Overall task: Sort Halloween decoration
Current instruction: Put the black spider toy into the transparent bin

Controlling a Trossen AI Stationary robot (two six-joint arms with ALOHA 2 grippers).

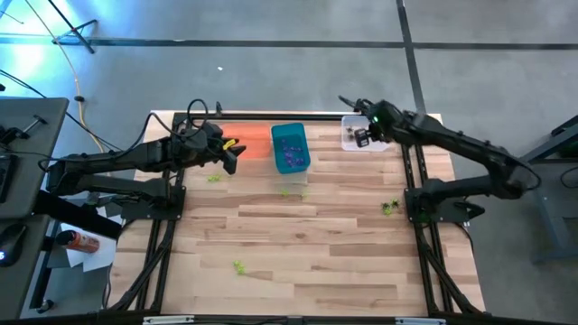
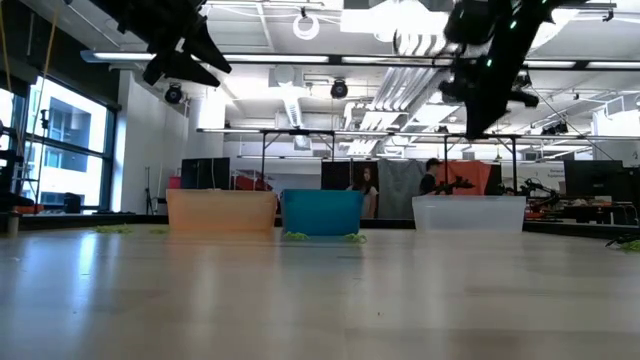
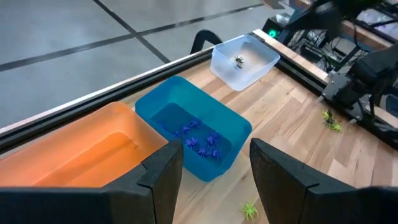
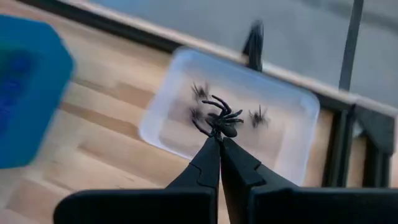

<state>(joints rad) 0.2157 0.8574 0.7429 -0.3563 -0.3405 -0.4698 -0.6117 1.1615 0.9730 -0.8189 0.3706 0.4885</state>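
The right gripper [image 4: 219,138] had its tips pinched shut on a little black spider [image 4: 221,120], leggy and glossy, hanging over the clear bin [image 4: 292,118]. The left gripper [image 3: 214,163] sat open above the orange bin [image 3: 74,152].

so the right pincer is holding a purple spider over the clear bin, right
Not quite: the spider is black, not purple. The right wrist view shows the right pincer shut on the black spider, over the clear bin, which already holds a few black ones. The purple ones lie in the teal bin, seen in the left wrist view.
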